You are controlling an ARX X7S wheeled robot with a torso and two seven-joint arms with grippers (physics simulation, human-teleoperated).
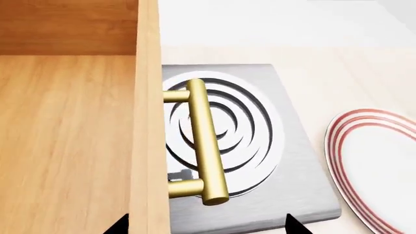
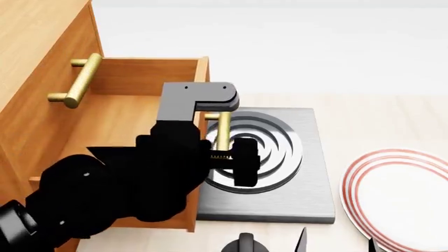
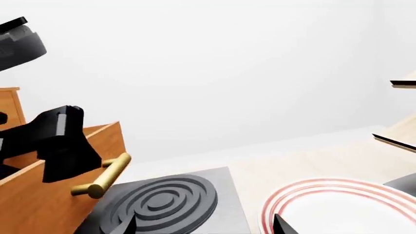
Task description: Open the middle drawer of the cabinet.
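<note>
Finds the left gripper (image 1: pixel 206 225) spread wide, one black fingertip on either side of the middle drawer's front board and its brass handle (image 1: pixel 208 146), and clamping nothing. Cannot tell from the head view whether the outer finger (image 2: pixel 245 163) brushes the bar (in the left wrist view there is a clear gap on the outer side). Finds the right gripper (image 3: pixel 202 225) parted too, carrying nothing, low and in front of the hotplate (image 3: pixel 162 202) and the plate (image 3: pixel 331 204). Places the middle drawer (image 2: pixel 119 121) well out of the cabinet (image 2: pixel 35 52), front board hanging over the left edge of the hotplate (image 2: pixel 308 199), below the top drawer's handle (image 2: pixel 77 81), which sits back against the cabinet face. Leaves open tabletop (image 2: pixel 378 121) behind the hotplate and a narrow strip between hotplate and plate (image 2: pixel 392 199); leaves little beside the drawer front, hemmed by the left arm. Shows orange-brown wood grain on the cabinet, lighter plain boards inside the drawer (image 1: pixel 65 136), a smooth cylindrical bar on two short posts, a square brushed-grey slab with raised concentric coils (image 1: pixel 224 131), and a glossy white round plate (image 1: pixel 377 165) ringed in red.
</note>
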